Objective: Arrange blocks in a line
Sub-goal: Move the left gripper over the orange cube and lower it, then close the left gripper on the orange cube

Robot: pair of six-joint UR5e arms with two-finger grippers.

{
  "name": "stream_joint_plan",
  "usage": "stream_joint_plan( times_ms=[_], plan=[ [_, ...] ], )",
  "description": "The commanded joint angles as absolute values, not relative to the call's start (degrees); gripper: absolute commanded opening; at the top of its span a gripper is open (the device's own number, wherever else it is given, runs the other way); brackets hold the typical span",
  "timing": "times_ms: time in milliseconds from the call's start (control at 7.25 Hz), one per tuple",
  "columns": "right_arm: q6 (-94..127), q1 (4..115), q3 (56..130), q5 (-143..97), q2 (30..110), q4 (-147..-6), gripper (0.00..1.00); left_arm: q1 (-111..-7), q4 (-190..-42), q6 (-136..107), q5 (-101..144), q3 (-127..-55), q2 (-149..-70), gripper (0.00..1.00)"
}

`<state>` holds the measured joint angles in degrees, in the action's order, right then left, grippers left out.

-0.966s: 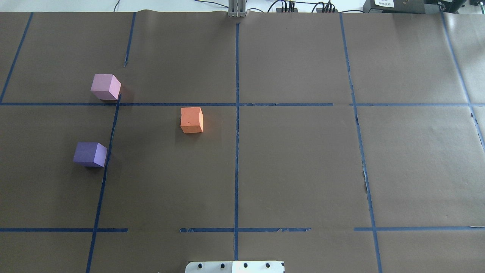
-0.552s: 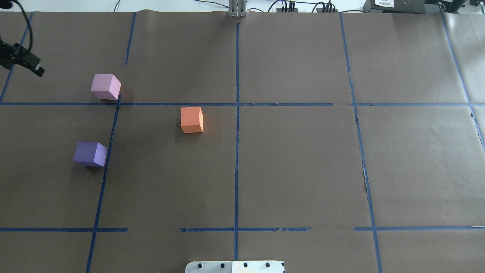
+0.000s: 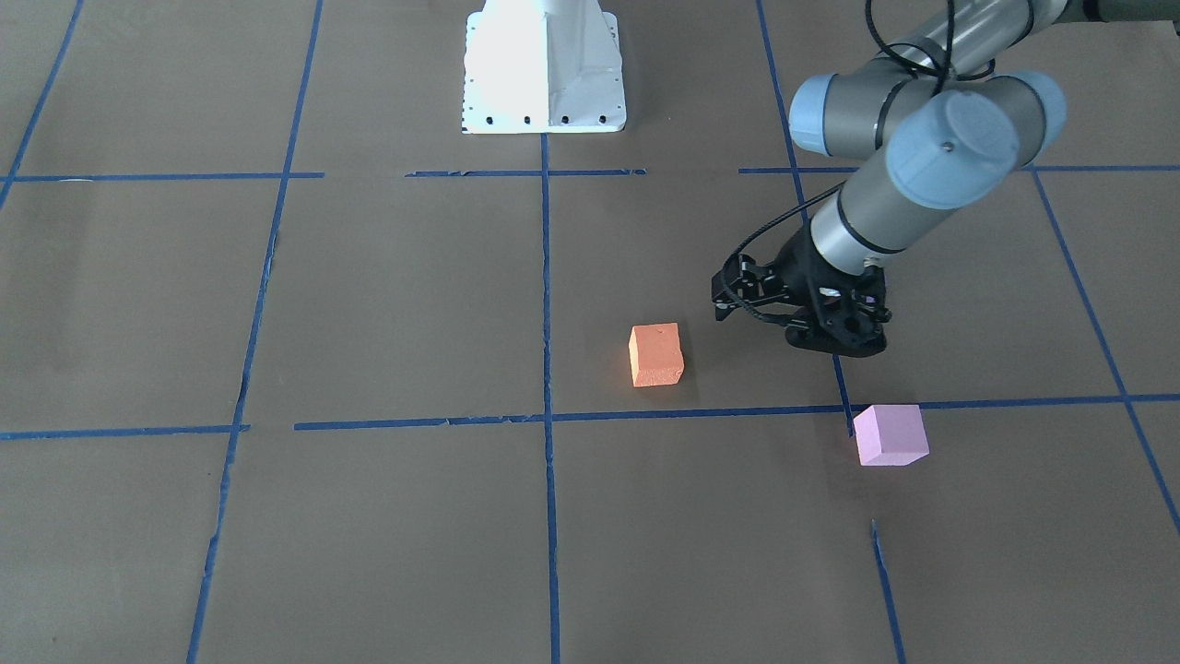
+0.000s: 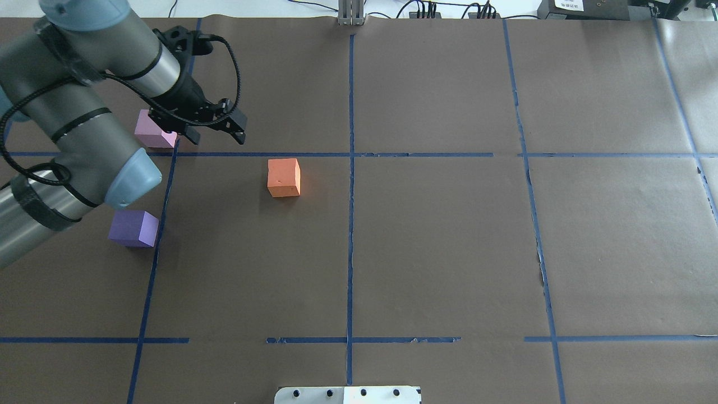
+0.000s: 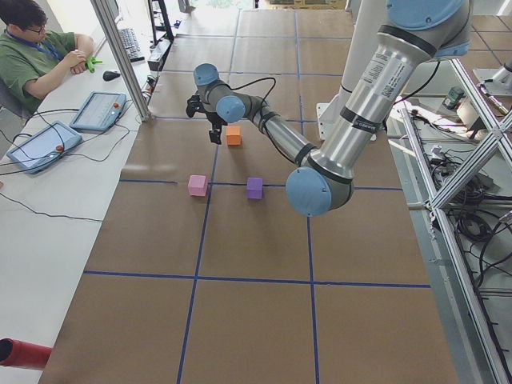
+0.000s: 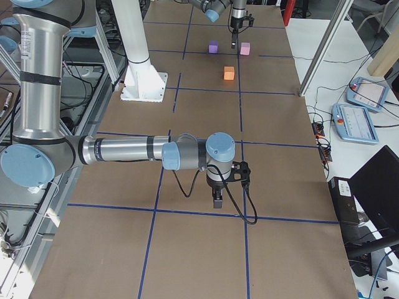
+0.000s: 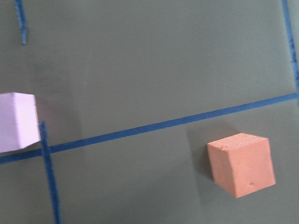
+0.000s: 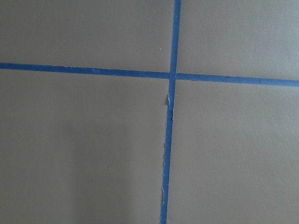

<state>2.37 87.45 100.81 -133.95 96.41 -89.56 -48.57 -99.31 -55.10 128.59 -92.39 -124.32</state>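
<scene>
Three cubes lie on the brown paper. The orange block (image 4: 284,177) (image 3: 656,354) is nearest the centre line. The pink block (image 4: 147,130) (image 3: 890,434) is far left and partly hidden by my left wrist. The purple block (image 4: 133,228) (image 5: 254,188) is nearer me and hidden in the front-facing view. My left gripper (image 4: 217,136) (image 3: 795,323) hovers open and empty between the pink and orange blocks, touching neither. Its wrist view shows orange (image 7: 241,163) and pink (image 7: 16,121). My right gripper (image 6: 217,199) shows only in the exterior right view, empty, and I cannot tell whether it is open.
Blue tape lines grid the paper. The white robot base (image 3: 544,69) (image 4: 348,394) stands at the near middle edge. A metal post (image 4: 351,17) stands at the far edge. An operator (image 5: 36,56) sits at a side desk with tablets (image 5: 100,112).
My left arm has swung in from the left edge and now hangs between the pink and orange blocks. The three blocks have not moved.
</scene>
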Motion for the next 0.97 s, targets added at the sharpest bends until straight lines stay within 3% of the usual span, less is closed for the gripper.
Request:
stream_joint_plan(
  times_ms=[0,828],
  plan=[
    [2.4,87.5,100.8,-133.9,96.4,-89.6,1.0,-42.5,-101.2,-67.3,120.3,-88.8,-128.2,1.0],
    [2.4,87.5,100.8,-133.9,96.4,-89.6,1.0,-36.4,-101.9,-71.3,109.9,-79.6,-131.6,0.99]
  ],
)
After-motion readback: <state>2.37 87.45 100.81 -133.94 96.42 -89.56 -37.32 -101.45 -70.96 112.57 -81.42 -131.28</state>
